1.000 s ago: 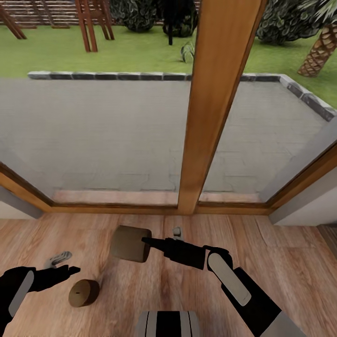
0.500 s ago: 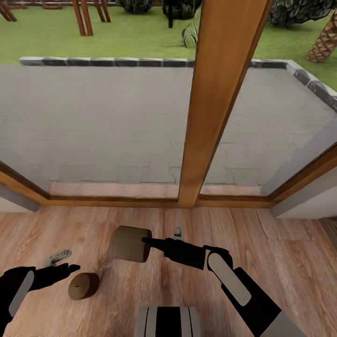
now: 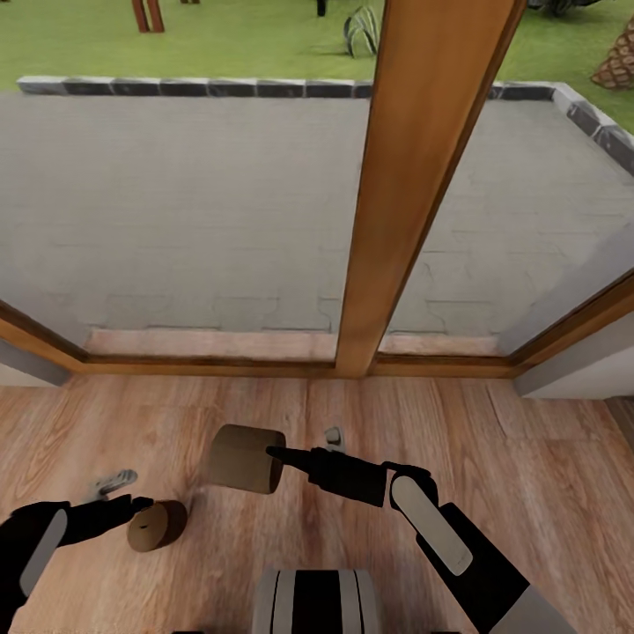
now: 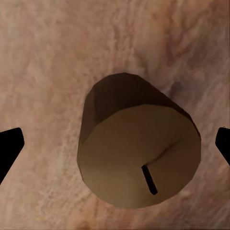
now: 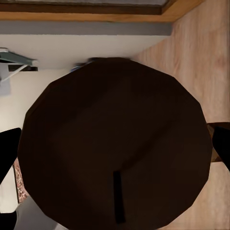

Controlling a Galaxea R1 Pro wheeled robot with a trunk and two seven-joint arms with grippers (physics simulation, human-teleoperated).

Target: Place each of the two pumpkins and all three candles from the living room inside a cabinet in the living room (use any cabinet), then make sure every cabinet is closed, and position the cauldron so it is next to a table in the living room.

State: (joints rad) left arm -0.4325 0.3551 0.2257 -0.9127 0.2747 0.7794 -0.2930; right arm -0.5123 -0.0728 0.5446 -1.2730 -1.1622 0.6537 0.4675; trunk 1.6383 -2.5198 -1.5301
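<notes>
One candle (image 3: 246,458) sits clamped in the right pincer (image 3: 280,454), lifted above the wooden floor (image 3: 528,467), its wick end facing the right wrist camera (image 5: 115,143). A second candle (image 3: 156,526) stands upright on the floor to the near left, wick (image 4: 149,179) showing. The left pincer (image 3: 130,493) hovers beside it, fingers spread wide with the candle between the tips, gripping nothing. Beyond, a wooden window post (image 3: 414,176) rises before the paved patio (image 3: 176,202).
</notes>
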